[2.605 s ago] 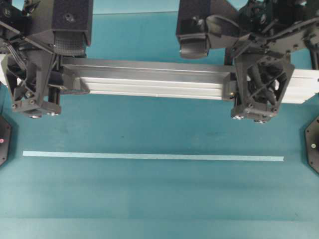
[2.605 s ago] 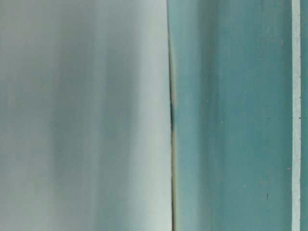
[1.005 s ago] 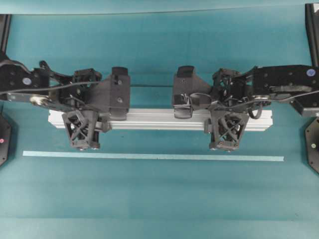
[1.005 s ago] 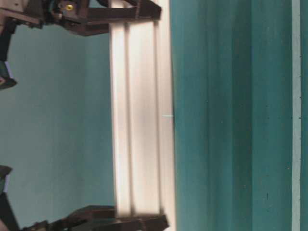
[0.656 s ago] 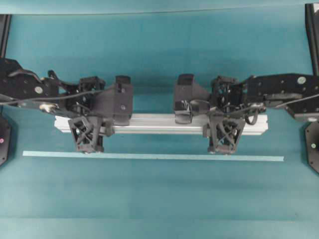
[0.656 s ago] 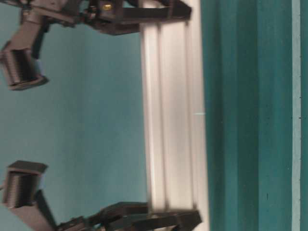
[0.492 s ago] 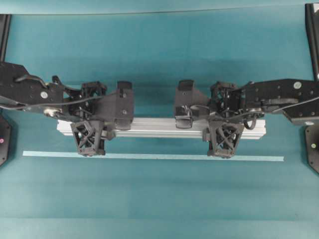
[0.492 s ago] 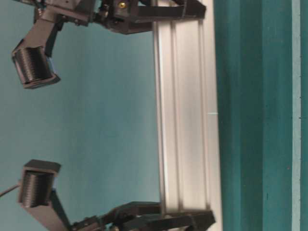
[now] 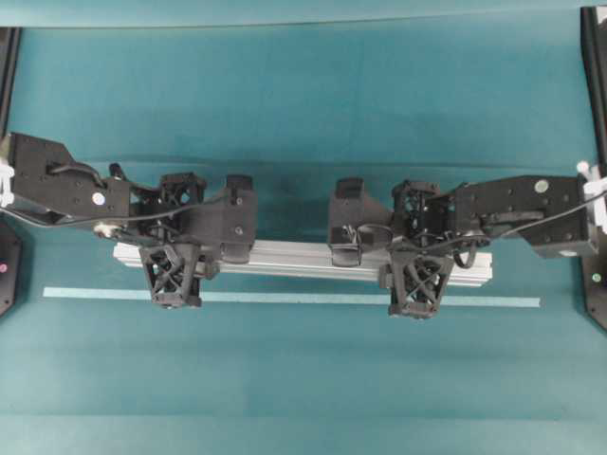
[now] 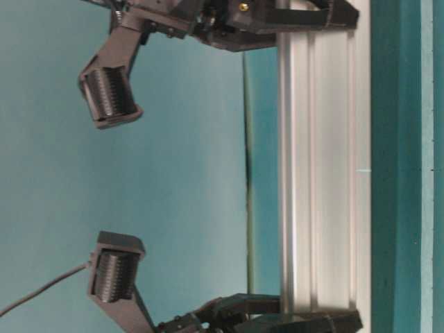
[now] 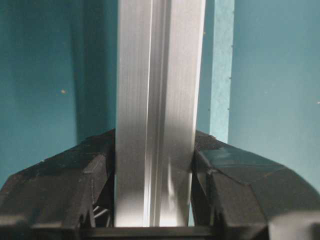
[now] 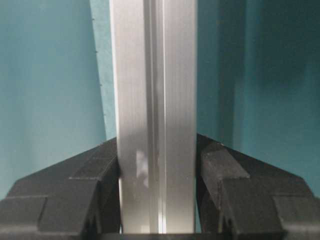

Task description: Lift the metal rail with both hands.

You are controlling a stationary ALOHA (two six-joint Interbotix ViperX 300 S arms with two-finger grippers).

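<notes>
Both grippers, left (image 9: 174, 275) and right (image 9: 415, 284), have fingers (image 11: 60, 185) clamped on the rail (image 9: 294, 258), held level just above the worktop (image 9: 303, 379) beside the tape (image 9: 313, 299); uneven arm motion could twist it and slip the smooth aluminium.

You will find no readable text, label, brand, number or sign in any of these views. The long silver-grey grooved aluminium rail (image 9: 303, 259) shows only bare brushed metal along its faces, seen close in both wrist views. The thin pale-blue tape strip (image 9: 285, 298) on the teal surface (image 9: 303, 379) is blank. The black lattice-framed arm housings carry small round dots and screws, but nothing on them resolves into letters or figures at this size.
</notes>
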